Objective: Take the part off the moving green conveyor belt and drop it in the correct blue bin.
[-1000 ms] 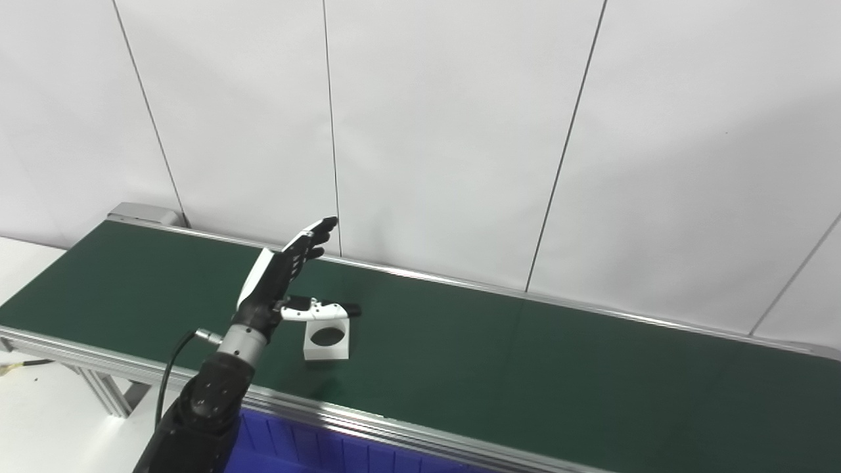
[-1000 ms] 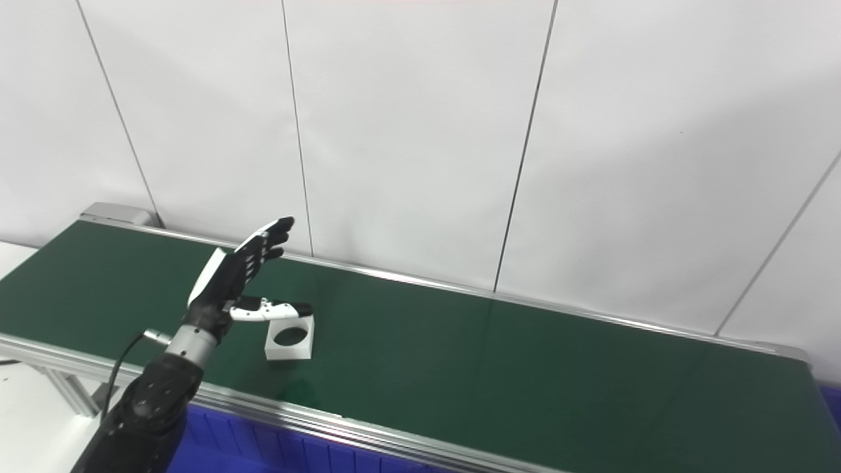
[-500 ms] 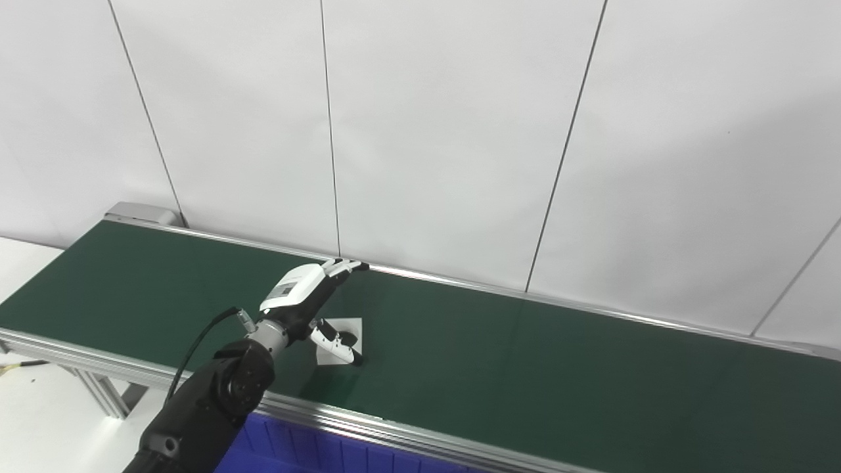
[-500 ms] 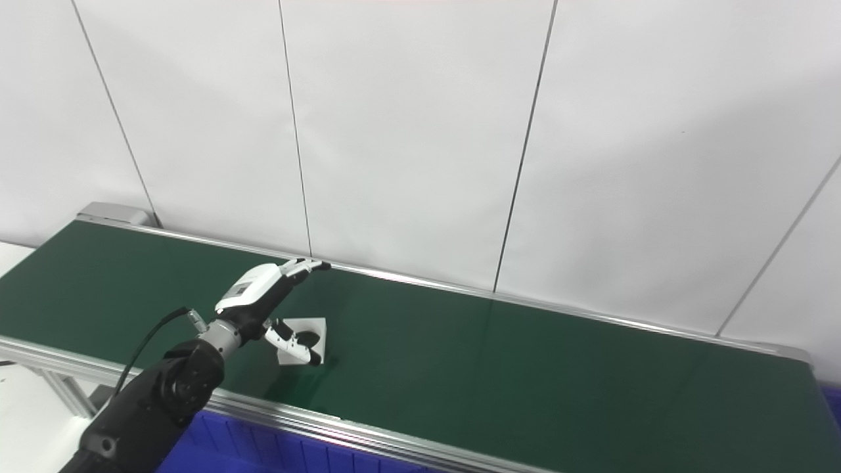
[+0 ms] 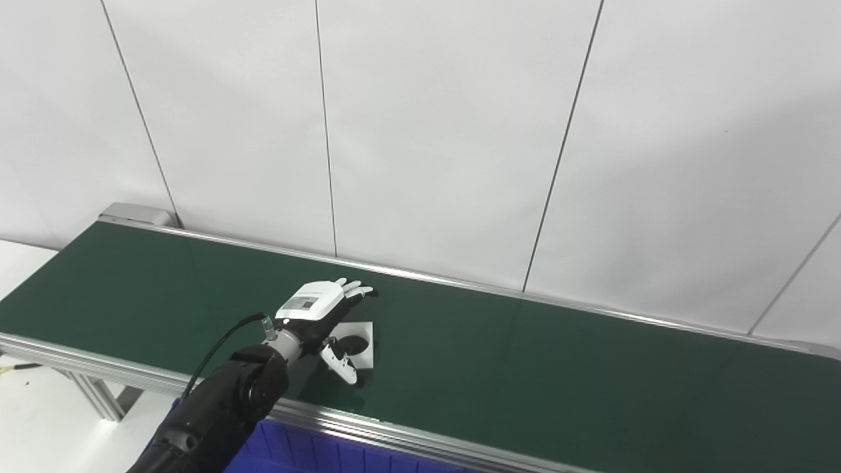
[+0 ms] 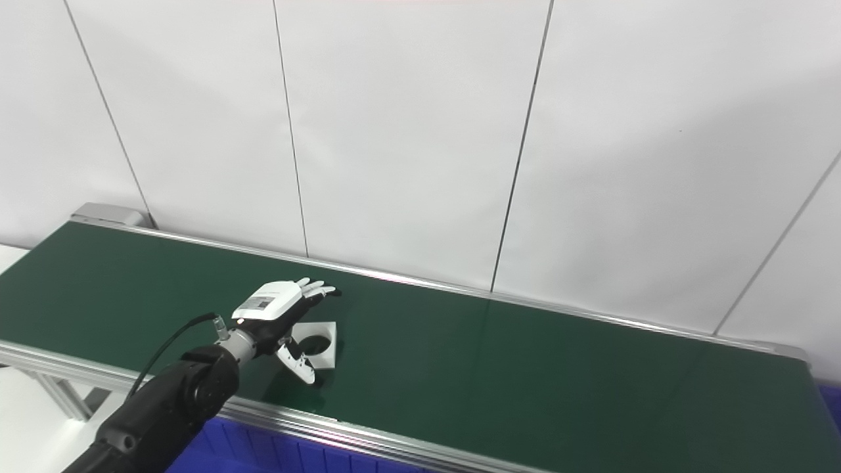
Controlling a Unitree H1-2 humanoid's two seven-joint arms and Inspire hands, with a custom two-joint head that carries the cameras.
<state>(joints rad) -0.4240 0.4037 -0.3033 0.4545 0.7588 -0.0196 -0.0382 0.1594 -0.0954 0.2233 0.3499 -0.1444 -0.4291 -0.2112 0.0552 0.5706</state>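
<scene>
A white square part (image 5: pixel 363 338) with a round dark hole lies flat on the green conveyor belt (image 5: pixel 525 368), left of the middle. My left hand (image 5: pixel 320 310) hovers palm down over its left side, fingers stretched toward the far rail and thumb hanging down at the part's near edge. The hand is open and holds nothing. In the right eye view the same part (image 6: pixel 324 341) shows to the right of the hand (image 6: pixel 279 309). My right hand is out of view.
A blue bin (image 5: pixel 328 453) sits below the belt's near rail (image 5: pixel 420 437) at the bottom edge. A white panelled wall stands right behind the far rail (image 5: pixel 460 284). The belt's left end roller (image 5: pixel 135 213) is at upper left.
My left hand turned from upright to palm down and dropped low over the part. The part drifted to the right along the belt.
</scene>
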